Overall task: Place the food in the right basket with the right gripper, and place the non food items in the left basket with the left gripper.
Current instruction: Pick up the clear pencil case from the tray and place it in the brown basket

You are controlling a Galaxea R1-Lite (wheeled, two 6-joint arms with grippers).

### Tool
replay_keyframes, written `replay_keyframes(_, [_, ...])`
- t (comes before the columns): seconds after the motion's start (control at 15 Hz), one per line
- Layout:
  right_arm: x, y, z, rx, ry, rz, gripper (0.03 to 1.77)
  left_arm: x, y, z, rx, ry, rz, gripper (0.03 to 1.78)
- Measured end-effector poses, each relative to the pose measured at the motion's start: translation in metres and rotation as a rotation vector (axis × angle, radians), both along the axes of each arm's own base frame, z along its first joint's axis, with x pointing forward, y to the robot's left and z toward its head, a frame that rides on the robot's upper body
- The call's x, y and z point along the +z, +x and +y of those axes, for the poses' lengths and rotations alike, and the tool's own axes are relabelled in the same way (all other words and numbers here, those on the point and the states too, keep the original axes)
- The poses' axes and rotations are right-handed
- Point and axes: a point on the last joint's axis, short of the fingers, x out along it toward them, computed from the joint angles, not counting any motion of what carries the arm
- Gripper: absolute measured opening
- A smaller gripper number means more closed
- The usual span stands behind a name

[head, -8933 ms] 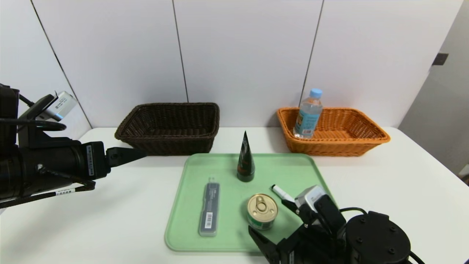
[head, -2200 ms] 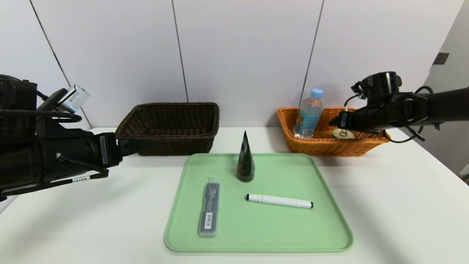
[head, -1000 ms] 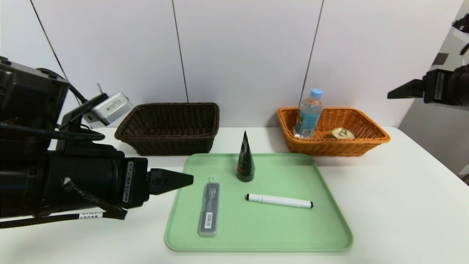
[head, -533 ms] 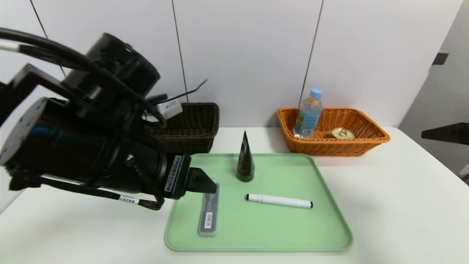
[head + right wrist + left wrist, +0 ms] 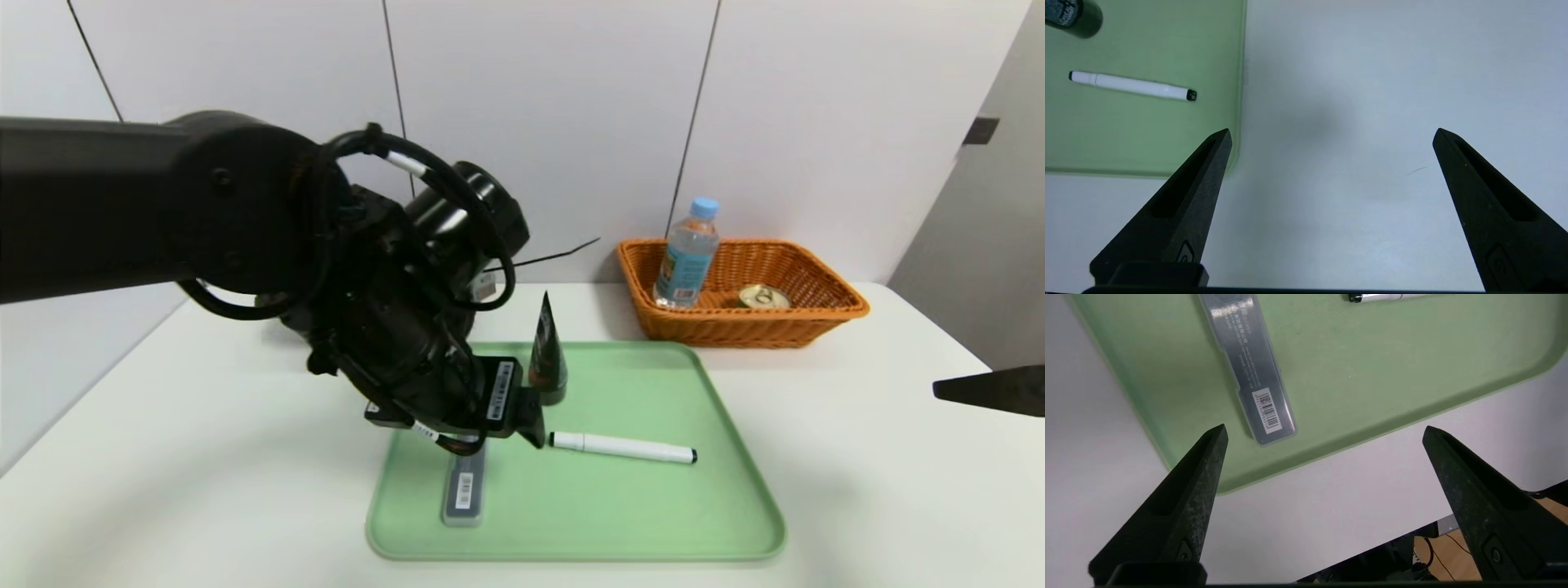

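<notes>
Robot arm reaching in from the left: the left gripper (image 5: 1323, 433) hangs over the green tray (image 5: 735, 490), jaws spread wide and empty. Beneath it lies a flat grey plastic case (image 5: 463, 490), beside a dark cone-shaped tube (image 5: 547, 359) standing upright, then a white marker (image 5: 624, 447). The case looks light, stiff and smooth, probably slippery; gripping across its narrow width near the middle seems safest. Farther right, the orange basket (image 5: 816, 327) holds a water bottle (image 5: 687, 253) and a can (image 5: 762, 296). The right gripper (image 5: 1331, 134) hovers open above bare table (image 5: 898, 457).
</notes>
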Motion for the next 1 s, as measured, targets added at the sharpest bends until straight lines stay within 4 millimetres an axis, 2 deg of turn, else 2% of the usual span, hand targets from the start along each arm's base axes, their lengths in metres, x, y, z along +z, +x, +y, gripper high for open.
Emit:
replay_keyframes(0.4, [-0.011,0.024,0.000,-0.004,0.005,0.075,1.70,-0.037,0.021,-0.020,0.006,0.138,0.057,1.69])
replay_keyframes(1.0, [-0.013,0.033,0.000,-0.022,0.024,0.060,1.70,-0.068,0.049,-0.021,0.042,0.207,0.090,1.69])
